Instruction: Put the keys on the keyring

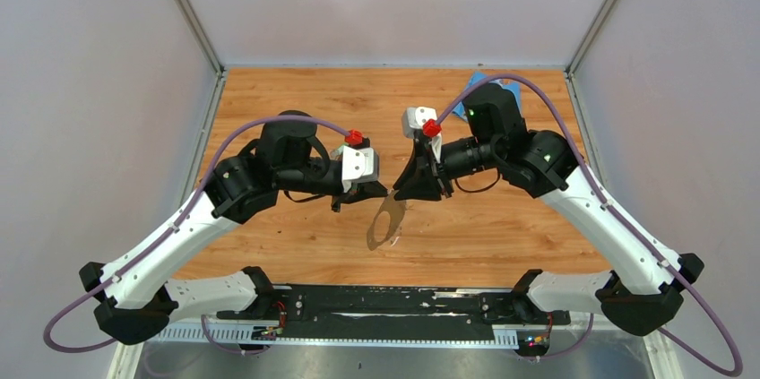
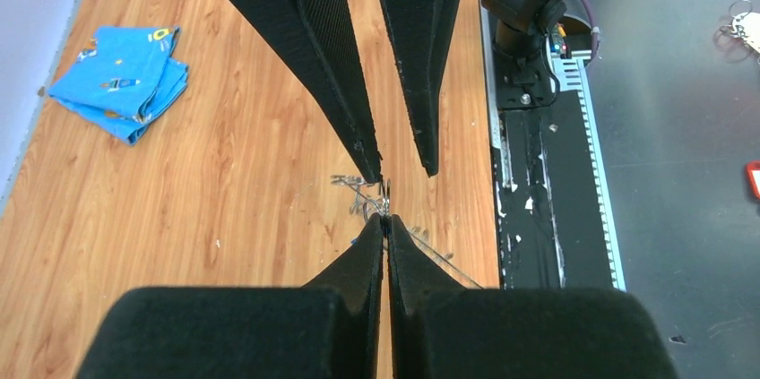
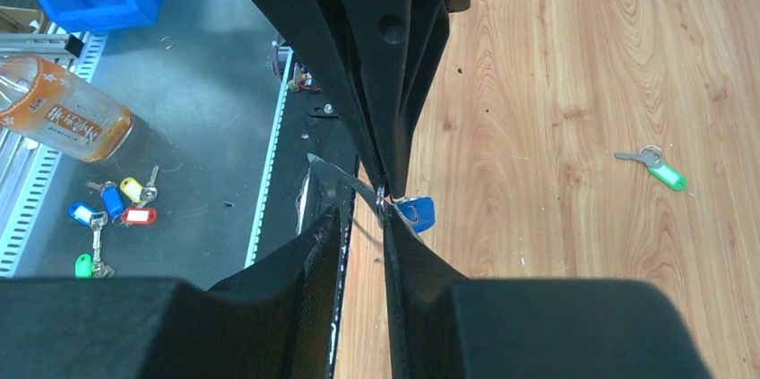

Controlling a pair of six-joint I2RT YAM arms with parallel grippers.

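L gripper [image 2: 386,227] clamped on ring [image 3: 345,176]; R gripper [image 3: 360,215] jaws apart. Yr green key [image 3: 661,170]: far-edge side of R, blade facing it.

Two keys: one blue-headed key [image 3: 415,211] and one green-headed key [image 3: 663,173]. One keyring [image 1: 387,222]. One folded blue cloth [image 2: 121,83].

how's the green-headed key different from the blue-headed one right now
Place: the small metal key with a green plastic head lies flat on the wooden table; the small metal key with a blue plastic head hangs where the left gripper and right gripper meet.
Company: the green key lies alone; the blue key sits beside the thin grey metal keyring band.
Both are tiny with plastic heads.
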